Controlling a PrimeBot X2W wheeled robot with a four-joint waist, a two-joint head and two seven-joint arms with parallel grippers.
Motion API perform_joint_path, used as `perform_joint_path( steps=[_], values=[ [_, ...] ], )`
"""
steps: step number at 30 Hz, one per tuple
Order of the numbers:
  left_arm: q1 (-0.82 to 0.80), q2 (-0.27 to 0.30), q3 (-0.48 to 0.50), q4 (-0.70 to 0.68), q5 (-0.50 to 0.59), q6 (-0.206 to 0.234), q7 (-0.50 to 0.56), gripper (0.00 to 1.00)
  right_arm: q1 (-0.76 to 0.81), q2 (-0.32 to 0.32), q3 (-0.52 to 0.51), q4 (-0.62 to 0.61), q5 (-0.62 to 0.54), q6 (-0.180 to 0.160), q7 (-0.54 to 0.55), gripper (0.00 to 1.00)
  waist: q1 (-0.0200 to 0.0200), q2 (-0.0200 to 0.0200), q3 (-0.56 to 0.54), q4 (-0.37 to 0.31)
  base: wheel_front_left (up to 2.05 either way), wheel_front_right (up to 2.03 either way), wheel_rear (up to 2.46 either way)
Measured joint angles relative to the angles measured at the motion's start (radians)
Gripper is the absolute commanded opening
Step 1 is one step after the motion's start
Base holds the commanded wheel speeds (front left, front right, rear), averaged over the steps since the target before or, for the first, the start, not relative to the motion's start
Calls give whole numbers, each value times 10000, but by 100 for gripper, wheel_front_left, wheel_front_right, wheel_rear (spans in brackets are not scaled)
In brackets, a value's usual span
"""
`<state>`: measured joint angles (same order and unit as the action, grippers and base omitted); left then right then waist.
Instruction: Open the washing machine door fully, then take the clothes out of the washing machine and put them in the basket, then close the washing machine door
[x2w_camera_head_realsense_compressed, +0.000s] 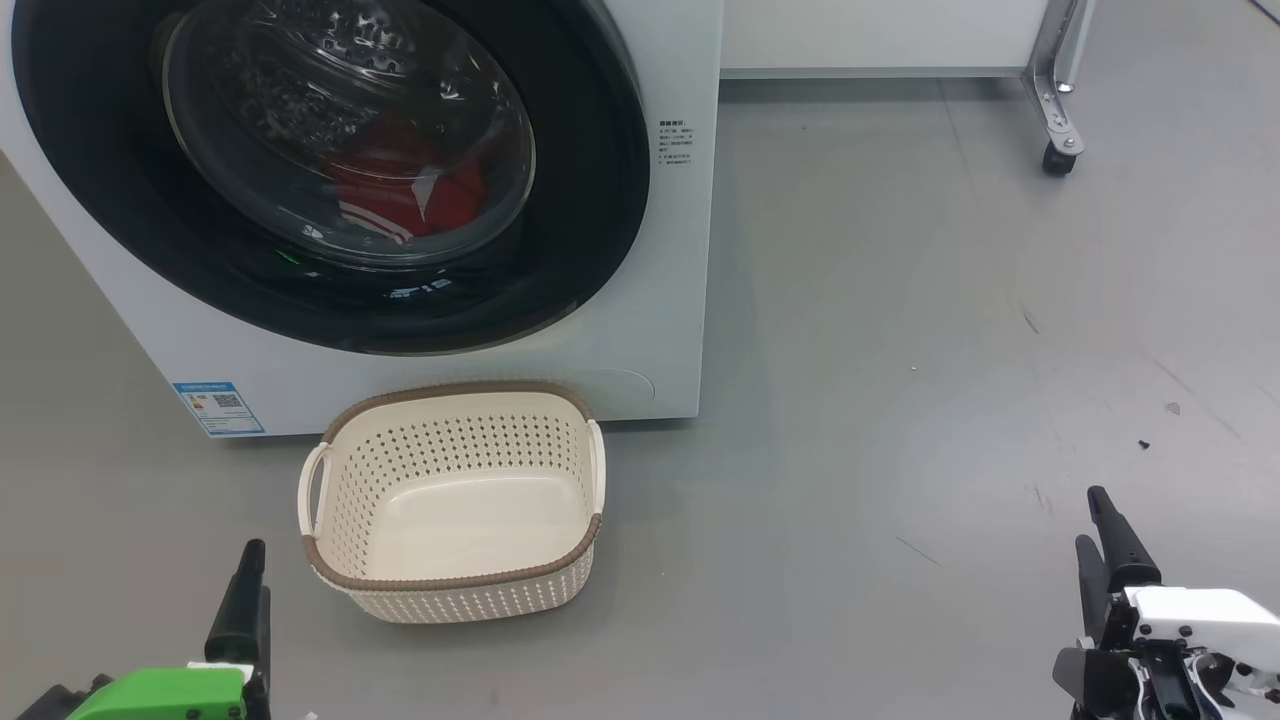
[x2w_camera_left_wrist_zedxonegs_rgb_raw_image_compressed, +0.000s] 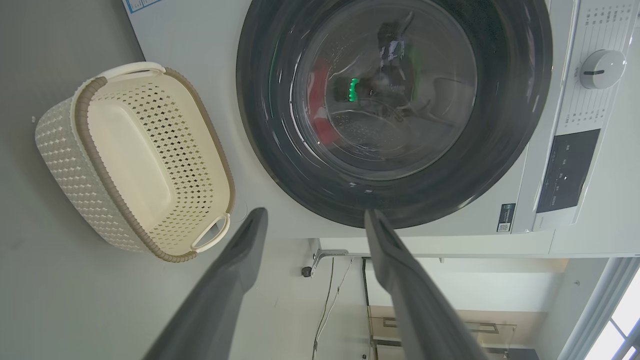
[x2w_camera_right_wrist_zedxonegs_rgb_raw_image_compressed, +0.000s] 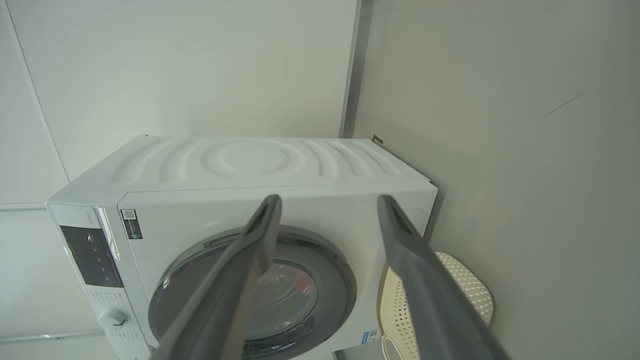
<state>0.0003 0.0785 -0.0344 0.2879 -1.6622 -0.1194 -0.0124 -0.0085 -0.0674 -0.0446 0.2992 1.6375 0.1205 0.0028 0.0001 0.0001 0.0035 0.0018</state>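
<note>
Left gripper (x2w_camera_left_wrist_zedxonegs_rgb_raw_image_compressed: 315, 215) fingers apart, empty | right gripper (x2w_camera_right_wrist_zedxonegs_rgb_raw_image_compressed: 328, 200) the same, leaving you both free for the door | washing machine door (x2w_camera_head_realsense_compressed: 580, 200) shut on washing machine (x2w_camera_head_realsense_compressed: 680, 250), red garment (x2w_camera_head_realsense_compressed: 400, 195) behind its glass | basket (x2w_camera_head_realsense_compressed: 450, 600) empty on floor (x2w_camera_head_realsense_compressed: 900, 350) just before it, ready for your unloading

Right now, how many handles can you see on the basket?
2. On the basket, seen from the head view, the left handle is at its left end and the right handle is at its right end. None appears hidden.
</note>
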Motion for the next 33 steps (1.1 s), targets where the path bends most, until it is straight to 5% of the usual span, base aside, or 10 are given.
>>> perform_joint_path(
  steps=[22, 33],
  values=[
    [-5, -58, 345, -838, 934, 12, -520, 100, -44, -290, 117, -777, -1486, 2, -537, 100, 0, 0, -30, 52, 0, 0, 0],
    [-12, -86, 318, -1567, 2343, 228, -738, 100, -110, -548, 339, -1252, -2681, 2, -792, 100, 0, 0, -54, 71, 0, 0, 0]
  ],
)
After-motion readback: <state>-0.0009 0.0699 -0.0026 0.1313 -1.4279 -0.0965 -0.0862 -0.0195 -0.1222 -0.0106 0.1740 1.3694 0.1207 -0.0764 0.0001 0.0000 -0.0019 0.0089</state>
